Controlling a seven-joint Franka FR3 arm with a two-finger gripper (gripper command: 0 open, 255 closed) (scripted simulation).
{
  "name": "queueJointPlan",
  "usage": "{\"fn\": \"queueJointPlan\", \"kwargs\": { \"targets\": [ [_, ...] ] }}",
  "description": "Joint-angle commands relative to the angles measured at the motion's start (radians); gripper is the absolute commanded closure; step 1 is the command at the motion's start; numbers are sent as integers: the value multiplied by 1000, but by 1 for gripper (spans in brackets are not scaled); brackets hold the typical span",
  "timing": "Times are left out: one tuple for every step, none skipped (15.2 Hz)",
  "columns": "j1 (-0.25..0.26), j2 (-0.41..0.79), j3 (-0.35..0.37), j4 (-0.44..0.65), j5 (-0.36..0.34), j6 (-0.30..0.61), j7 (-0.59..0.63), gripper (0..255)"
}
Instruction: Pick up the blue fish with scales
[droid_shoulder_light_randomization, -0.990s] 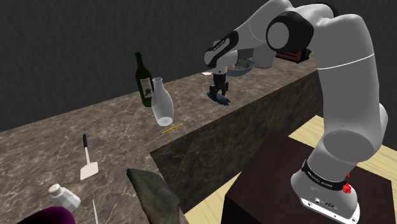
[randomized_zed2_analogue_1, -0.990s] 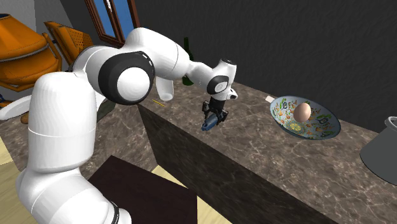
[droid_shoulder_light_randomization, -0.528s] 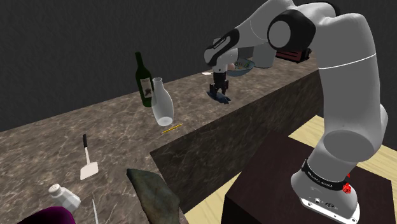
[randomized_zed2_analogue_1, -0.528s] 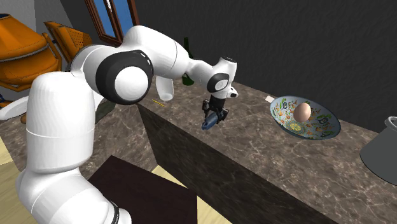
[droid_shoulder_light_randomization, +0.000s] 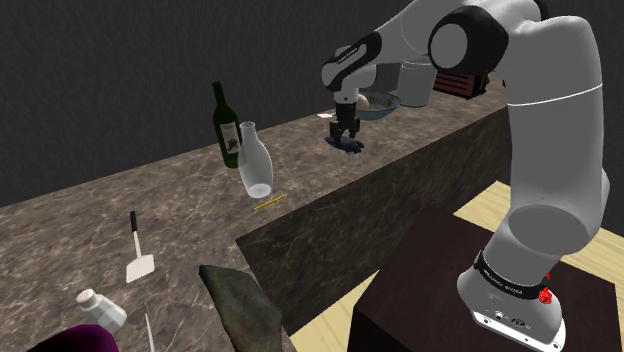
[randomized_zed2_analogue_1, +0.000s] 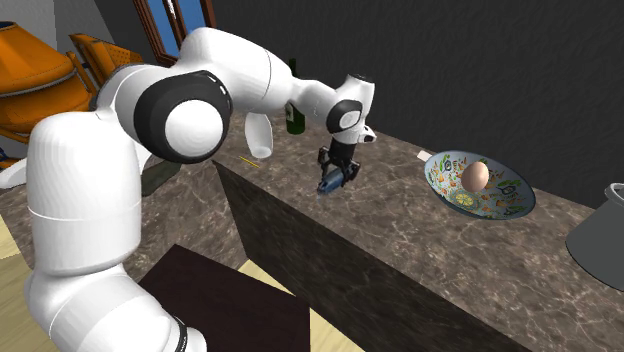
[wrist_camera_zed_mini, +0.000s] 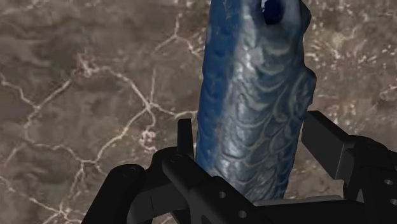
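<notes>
Claw (wrist_camera_zed_mini: 251, 137) clasps the blue scaled fish (wrist_camera_zed_mini: 254, 83), hanging over the counter (wrist_camera_zed_mini: 95, 95).

Arm (droid_shoulder_light_randomization: 555, 150): I see glossy white links, dark grey joints.
Base (droid_shoulder_light_randomization: 505, 300): black band, tiny white lettering, red knob.
Gripper (wrist_camera_zed_mini: 254, 137): all black, small round holes.

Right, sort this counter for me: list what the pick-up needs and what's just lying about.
Job: blue fish, gripper shut on it.
Lying about: green bottle, white vase, spatula, painted bowl, egg, grey pot.
</notes>
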Motion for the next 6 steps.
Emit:
{"fn": "queueJointPlan", "kwargs": {
  "targets": [
    [0, -11, -2, 13, -4, -24, 4, 255],
    [1, -17, -3, 18, -6, -34, 5, 255],
    [1, -23, -4, 24, -8, -45, 7, 255],
    [1, -28, -5, 30, -10, -56, 9, 255],
    [1, -29, -5, 30, -11, -58, 9, 255],
    [1, -29, -5, 30, -11, -58, 9, 255]
  ]
}}
